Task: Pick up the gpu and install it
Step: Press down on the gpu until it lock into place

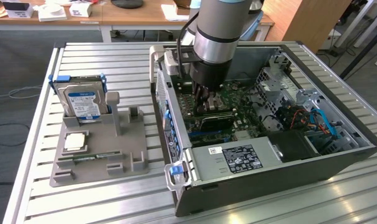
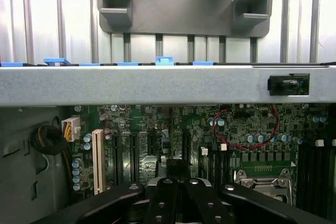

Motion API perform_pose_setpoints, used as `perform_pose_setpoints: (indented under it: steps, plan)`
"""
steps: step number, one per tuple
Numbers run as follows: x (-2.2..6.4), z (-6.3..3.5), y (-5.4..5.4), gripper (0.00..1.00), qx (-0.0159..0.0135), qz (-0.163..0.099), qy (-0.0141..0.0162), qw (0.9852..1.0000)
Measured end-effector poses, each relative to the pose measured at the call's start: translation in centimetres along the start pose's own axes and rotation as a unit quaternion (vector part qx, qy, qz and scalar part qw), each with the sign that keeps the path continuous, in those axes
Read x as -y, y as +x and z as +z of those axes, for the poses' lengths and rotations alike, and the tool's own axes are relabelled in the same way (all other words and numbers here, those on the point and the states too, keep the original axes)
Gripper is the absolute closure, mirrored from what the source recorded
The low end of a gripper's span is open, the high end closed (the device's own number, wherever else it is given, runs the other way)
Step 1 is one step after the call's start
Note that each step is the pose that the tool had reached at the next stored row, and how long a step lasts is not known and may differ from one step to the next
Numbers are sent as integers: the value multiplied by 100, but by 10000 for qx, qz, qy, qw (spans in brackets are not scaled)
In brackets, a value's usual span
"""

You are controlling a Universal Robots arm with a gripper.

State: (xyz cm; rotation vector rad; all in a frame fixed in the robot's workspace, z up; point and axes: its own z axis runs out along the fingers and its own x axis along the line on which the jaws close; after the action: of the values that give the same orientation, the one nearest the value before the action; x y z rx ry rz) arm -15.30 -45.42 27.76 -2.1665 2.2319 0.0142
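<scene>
Jaws shut over green ribbed motherboard (image 2: 173, 145) in boxy metal case (image 1: 288, 172).

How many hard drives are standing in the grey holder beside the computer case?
1. The hard drive stands upright in the rear slot of the grey holder, at the exterior view's left of the case. Others inside the case may be hidden.

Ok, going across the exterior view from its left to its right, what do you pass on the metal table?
Hard drive standing in the grey holder tray → open computer case, where the gripper is down over the motherboard → case's drive bay with blue cables.
</scene>
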Motion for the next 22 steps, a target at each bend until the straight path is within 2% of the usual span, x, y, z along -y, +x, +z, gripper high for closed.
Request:
perform_pose_setpoints:
  steps: [6, 22]
  plan:
    - [-1, 45, 1, 89, 0, 0, 0, 10000]
    - [-2, 71, 2, 89, 0, 0, 0, 10000]
